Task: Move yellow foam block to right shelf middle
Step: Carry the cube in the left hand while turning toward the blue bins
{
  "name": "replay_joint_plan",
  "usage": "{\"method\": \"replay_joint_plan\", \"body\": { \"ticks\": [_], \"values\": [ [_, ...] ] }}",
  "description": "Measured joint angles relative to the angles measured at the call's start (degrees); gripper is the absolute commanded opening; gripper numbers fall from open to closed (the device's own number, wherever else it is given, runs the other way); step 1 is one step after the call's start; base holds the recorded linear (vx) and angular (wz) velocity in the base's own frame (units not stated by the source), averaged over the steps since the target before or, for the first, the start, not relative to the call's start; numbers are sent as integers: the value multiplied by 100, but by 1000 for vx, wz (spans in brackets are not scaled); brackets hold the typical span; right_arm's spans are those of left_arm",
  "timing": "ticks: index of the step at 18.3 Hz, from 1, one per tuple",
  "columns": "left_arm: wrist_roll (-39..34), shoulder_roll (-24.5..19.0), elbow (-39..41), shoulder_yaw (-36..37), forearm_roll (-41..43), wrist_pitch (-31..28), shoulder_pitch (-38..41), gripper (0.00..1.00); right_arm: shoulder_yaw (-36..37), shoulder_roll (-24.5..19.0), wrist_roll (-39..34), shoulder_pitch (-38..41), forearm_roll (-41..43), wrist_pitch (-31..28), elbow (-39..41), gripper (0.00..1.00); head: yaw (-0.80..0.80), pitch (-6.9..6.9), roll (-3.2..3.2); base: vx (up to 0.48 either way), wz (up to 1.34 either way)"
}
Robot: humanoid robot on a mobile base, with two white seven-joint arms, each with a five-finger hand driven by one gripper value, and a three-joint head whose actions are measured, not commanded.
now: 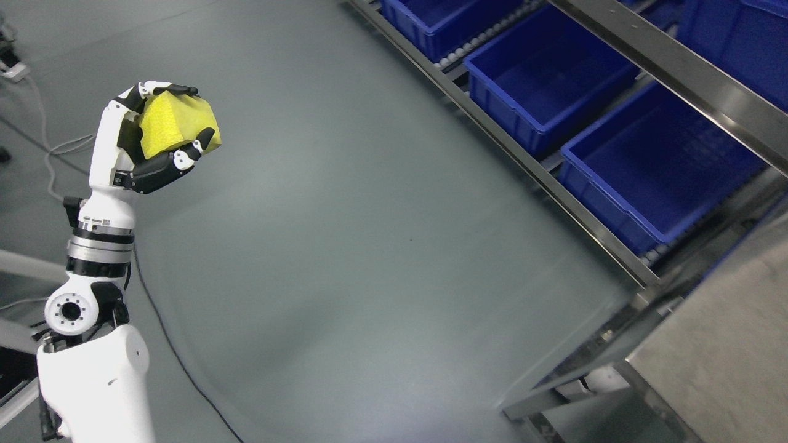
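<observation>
Head view. The robot's white-and-black left hand [148, 138] is raised on its upright white forearm [104, 246], which enters from the lower left corner. The black-tipped fingers [178, 90] curl over the top of the yellow foam block [172, 123], and the thumb [197, 147] presses against the block's lower face, so the hand is closed firmly around it. The block, a squarish piece of porous foam, sits wholly within this grasp, held in the air above the smooth grey floor [345, 246] and well apart from the shelf.

The steel-framed shelf [542, 178] runs diagonally along the right side, well to the right of the hand. On its roller level, three open blue plastic bins stand side by side: the far blue bin [443, 24], the middle blue bin [542, 80] and the near blue bin [659, 172]. All three show bare blue interiors. A steel rail [677, 67] crosses above the bins. Part of a further blue bin [739, 37] shows beyond that rail, at the upper right corner.

Thin cables [55, 147] lie on the floor to the left of the hand.
</observation>
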State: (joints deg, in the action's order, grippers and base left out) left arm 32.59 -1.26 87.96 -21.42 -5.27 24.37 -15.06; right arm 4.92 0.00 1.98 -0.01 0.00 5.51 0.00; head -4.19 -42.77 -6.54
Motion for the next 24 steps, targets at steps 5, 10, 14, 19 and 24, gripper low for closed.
{"method": "replay_joint_plan", "body": {
  "ticks": [5, 10, 14, 19, 24],
  "values": [
    [6, 47, -274, -126, -81, 198, 23, 0, 0, 0, 0, 0, 0, 18, 0, 100, 0, 0, 0, 101, 700],
    [10, 77, -450, -181, -100, 225, 32, 0, 0, 0, 0, 0, 0, 24, 0, 100, 0, 0, 0, 115, 431],
    [5, 93, -552, -184, -105, 160, 95, 0, 0, 0, 0, 0, 0, 1, 0, 100, 0, 0, 0, 178, 281],
    [-5, 105, -628, -187, -111, 132, 135, 0, 0, 0, 0, 1, 0, -3, 0, 100, 0, 0, 0, 273, 66],
    [-5, 113, -676, -193, -114, 109, 143, 0, 0, 0, 0, 0, 0, -5, 0, 100, 0, 0, 0, 365, -132]
  ]
}}
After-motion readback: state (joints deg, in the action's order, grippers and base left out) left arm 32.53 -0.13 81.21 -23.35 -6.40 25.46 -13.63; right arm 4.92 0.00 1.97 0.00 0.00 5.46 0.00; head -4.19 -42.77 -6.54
